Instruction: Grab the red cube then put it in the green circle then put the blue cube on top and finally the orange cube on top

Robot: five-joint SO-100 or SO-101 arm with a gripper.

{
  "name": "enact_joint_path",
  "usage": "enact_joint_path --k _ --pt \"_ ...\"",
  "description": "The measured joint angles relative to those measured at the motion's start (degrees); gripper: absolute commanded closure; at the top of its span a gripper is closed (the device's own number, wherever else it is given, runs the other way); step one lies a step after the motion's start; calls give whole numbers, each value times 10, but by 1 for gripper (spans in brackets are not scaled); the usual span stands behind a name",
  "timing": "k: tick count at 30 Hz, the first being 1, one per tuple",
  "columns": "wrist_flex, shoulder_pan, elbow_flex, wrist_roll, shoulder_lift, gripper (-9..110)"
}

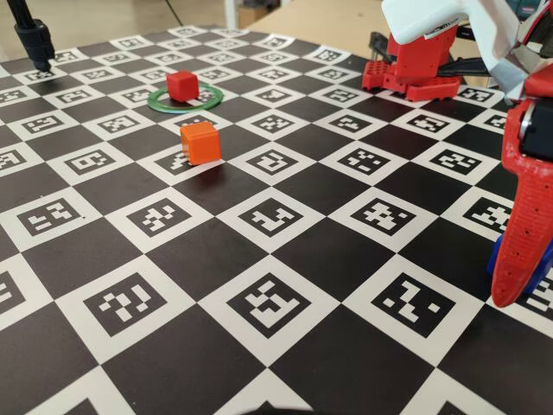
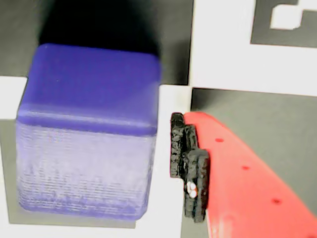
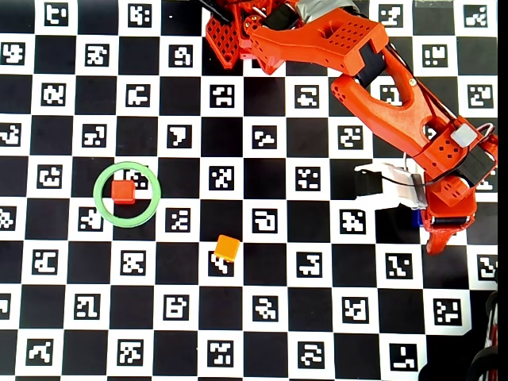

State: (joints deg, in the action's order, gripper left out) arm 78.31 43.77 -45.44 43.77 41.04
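Flat table top [image 1: 285,363] covered by a black-and-white checkerboard, each white square printed with a blocky black marker. Beyond the far edge in the fixed view, pale wood flooring and a cardboard-coloured shape, blurred. At top left of that view, a black stand foot [image 1: 34,39] resting on the board.

Red printed-plastic arm [image 3: 349,71] with rows of small holes, base at the top centre of the overhead view, reaching down to the right edge; white and black motor housings near the wrist.

Inside the green circle [image 3: 99,202], a thin flat ring, sits the red cube [image 3: 123,191], left of centre in the overhead view and close to the ring's centre. Below and to the right of the ring, well apart from it, the orange cube [image 3: 227,248], matte, with softly rounded edges.

Blue cube [image 2: 89,134] filling the left half of the wrist view, fine printed layer lines on its near face, top smooth, corners rounded. Just beside its right face, a red finger [image 2: 247,178] edged by a black ribbed pad, close to the cube; actual contact not clear. Other finger out of view. In the overhead view only a blue sliver [image 3: 416,218] visible at the gripper [image 3: 435,230], far from both other cubes. Cannot tell whether the jaws are clamped on the cube or merely straddling it.
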Motion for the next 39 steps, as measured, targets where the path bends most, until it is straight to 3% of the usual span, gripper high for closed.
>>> enact_joint_path --k 22,39 --pt "10 -11 -27 0 19 99" --pt "121 -75 -120 -94 276 100"
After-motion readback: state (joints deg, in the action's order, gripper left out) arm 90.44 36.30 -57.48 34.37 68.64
